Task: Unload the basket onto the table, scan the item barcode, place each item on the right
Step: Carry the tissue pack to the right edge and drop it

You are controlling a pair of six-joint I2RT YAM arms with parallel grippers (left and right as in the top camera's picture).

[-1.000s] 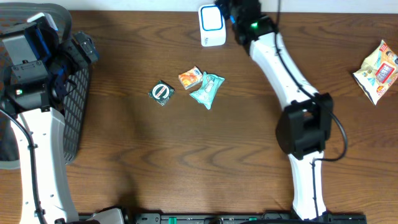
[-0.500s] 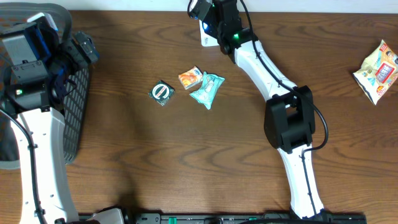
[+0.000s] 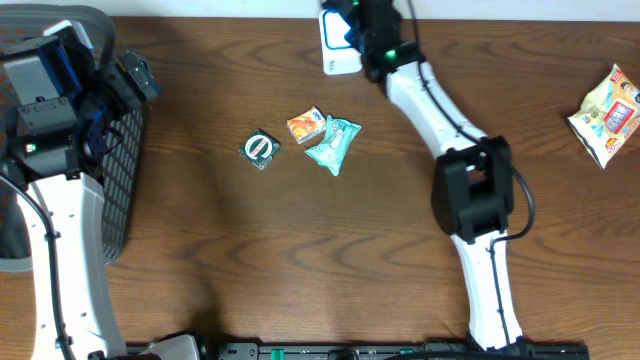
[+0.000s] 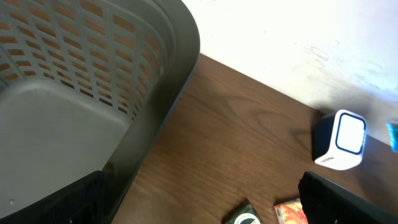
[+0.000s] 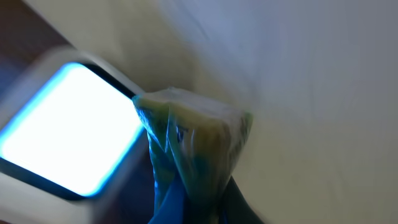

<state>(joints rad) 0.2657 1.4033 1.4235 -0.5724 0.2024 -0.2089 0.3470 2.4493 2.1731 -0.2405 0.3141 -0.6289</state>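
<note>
Overhead I count one scanner point(image 3: 340, 45), one basket point(image 3: 125, 180), three packets point(image 3: 306, 125) mid-surface and one snack bag point(image 3: 607, 115) far right; my left claw point(image 3: 137, 77) hangs released near the basket, and my right claw point(image 3: 353, 14) is at the scanner. The left wrist view shows the scanner's lit window point(image 4: 349, 132) and two of the packets. In the right wrist view the claw is clenched on one blue-green packet point(image 5: 189, 155) just beside that window, so I would turn its barcode flat toward the light and hold steady.

Saw basket point(image 4: 74, 62) at left, lit scanner point(image 4: 339, 140) upright on table point(image 4: 217, 137) at right, dark packet point(image 4: 244, 216) and orange packet point(image 4: 291, 213) cut off below.
</note>
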